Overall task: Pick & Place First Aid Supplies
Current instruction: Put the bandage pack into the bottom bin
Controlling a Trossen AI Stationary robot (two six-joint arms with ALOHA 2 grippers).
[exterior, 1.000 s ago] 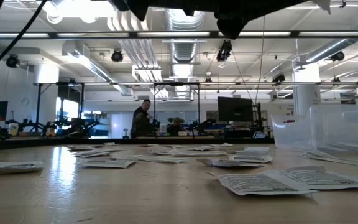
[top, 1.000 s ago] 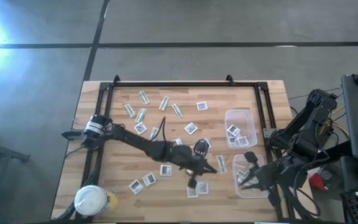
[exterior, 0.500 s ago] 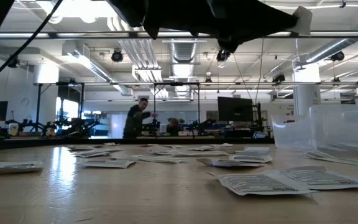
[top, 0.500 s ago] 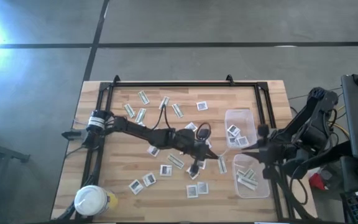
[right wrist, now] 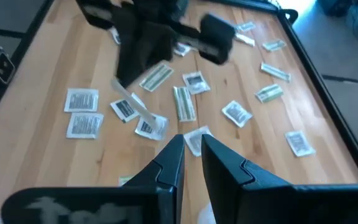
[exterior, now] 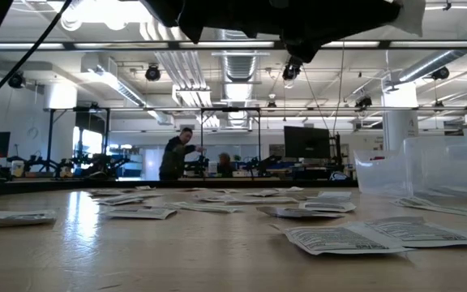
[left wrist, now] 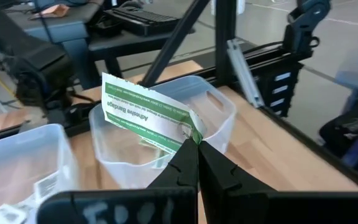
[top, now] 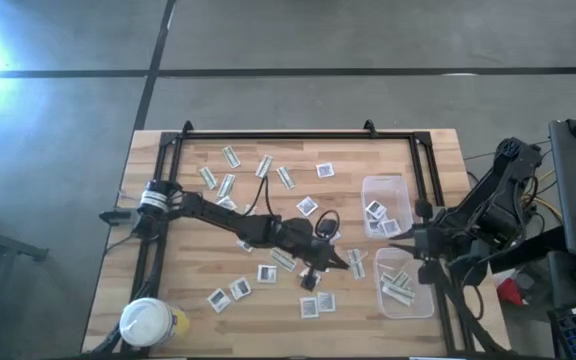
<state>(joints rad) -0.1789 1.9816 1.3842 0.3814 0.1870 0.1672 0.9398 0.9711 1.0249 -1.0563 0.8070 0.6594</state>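
The left gripper (left wrist: 194, 146) is holding a green-and-white strip (left wrist: 146, 117) with its fingers clamped on one corner, above the table middle and facing the nearer clear tub (left wrist: 219, 115). The right gripper (right wrist: 191, 152), fingers slightly apart and empty, is waiting over the tubs. The strip should be carried fully over the tub rim before releasing, I think, because it is hanging loosely

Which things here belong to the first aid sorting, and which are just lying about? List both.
Job: green-and-white strip pinched in the left gripper; loose packets on the table; clear tubs holding sorted packets.
Lying about: white-lidded jar; keyboard beyond the table.
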